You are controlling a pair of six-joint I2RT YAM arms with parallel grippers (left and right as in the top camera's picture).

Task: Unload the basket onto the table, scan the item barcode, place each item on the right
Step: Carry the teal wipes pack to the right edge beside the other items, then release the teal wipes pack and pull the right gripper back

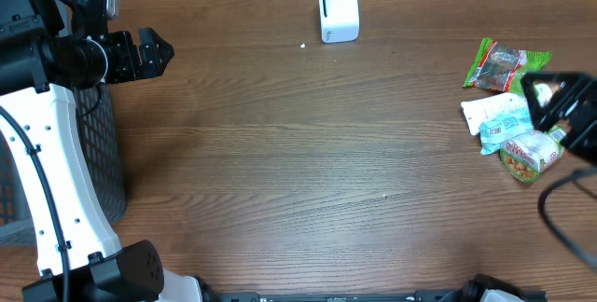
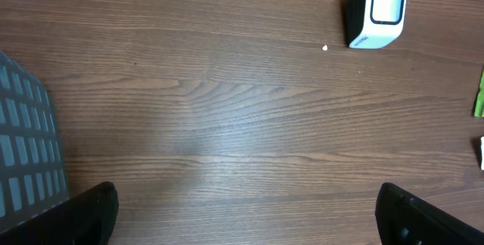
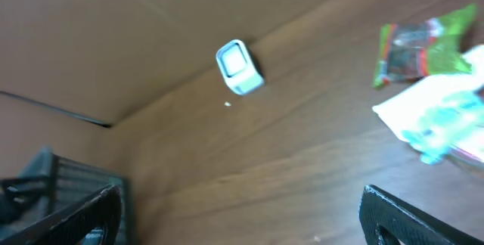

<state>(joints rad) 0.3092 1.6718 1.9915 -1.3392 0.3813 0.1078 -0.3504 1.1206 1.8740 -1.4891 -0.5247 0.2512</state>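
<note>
- You've got a brown wood-grain worktop [image 1: 308, 171] filling pretty much the whole overhead view, most of it bare.
- The white-shelled left arm [image 1: 56, 181] runs up the left edge, over a dark grey wire-mesh basket [image 1: 104, 153] that stands at that same edge.
- Your left hand [image 2: 246, 215] sits near the far left corner. Its black fingers [image 2: 76, 218] are spread wide in the wrist view, with only wood between them, so it's holding nothing.
- Your right hand [image 3: 242, 218] is way over on the right edge. It's also spread wide, with nothing between the fingers. From overhead it overlaps the pile of snack packs, and you can't really tell if it's touching any of them.
- The items to scan are in that pile: a green-and-red plastic packet [image 1: 504, 64] farthest back, a white and pale-blue packet [image 1: 494, 114] just in front of it, and a roundish green-and-red wrapped pack [image 1: 530, 153] nearest you, partly on the white one.
- I can't make out a barcode on any of them; the right wrist view is too blurry.
- The white box-shaped scanner with the rounded window [image 1: 338, 10] stands upright at the far edge, about centre, well apart from the packs and from both hands.
- A tiny white speck [image 1: 303, 45] lies on the wood just left of the scanner.
</note>
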